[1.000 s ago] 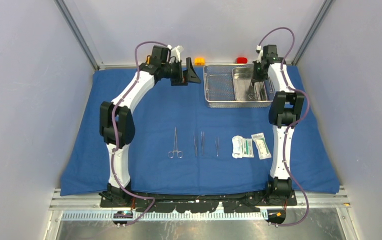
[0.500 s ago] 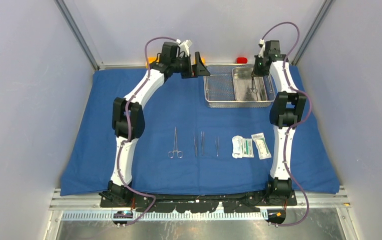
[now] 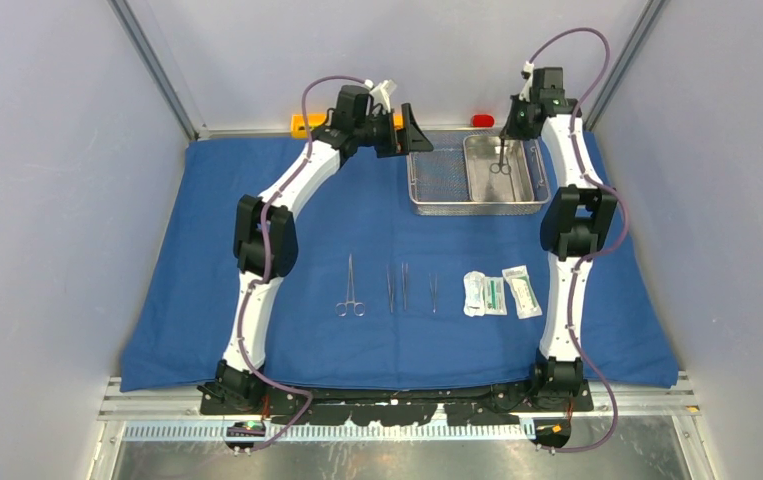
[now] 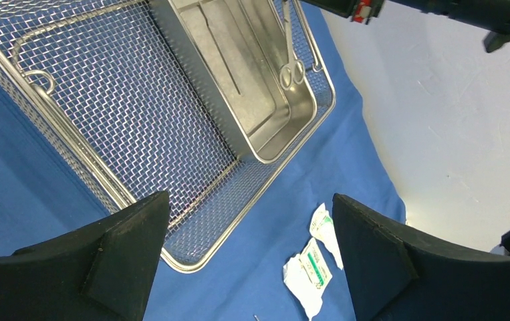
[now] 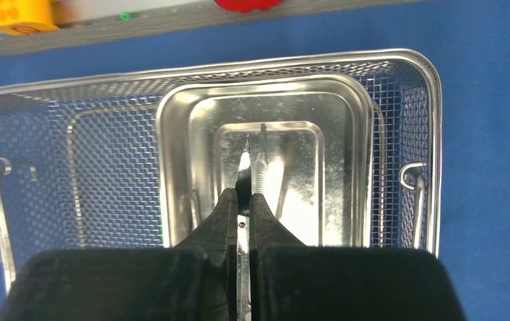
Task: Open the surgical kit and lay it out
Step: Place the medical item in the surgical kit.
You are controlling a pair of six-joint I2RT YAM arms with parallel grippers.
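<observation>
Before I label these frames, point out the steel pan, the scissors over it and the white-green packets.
steel pan [image 3: 522, 182], top view, bare floor.
scissors [image 3: 500, 167], top view, finger rings.
white-green packets [image 3: 484, 294], top view, left packet's middle.

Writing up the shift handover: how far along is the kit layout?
Done: blue wrap spread flat, four instruments and white packets lined up on it. In hand: the right gripper is shut on scissors over the steel pan. Remaining: place those, perhaps lift the pan out of the mesh tray.
</observation>
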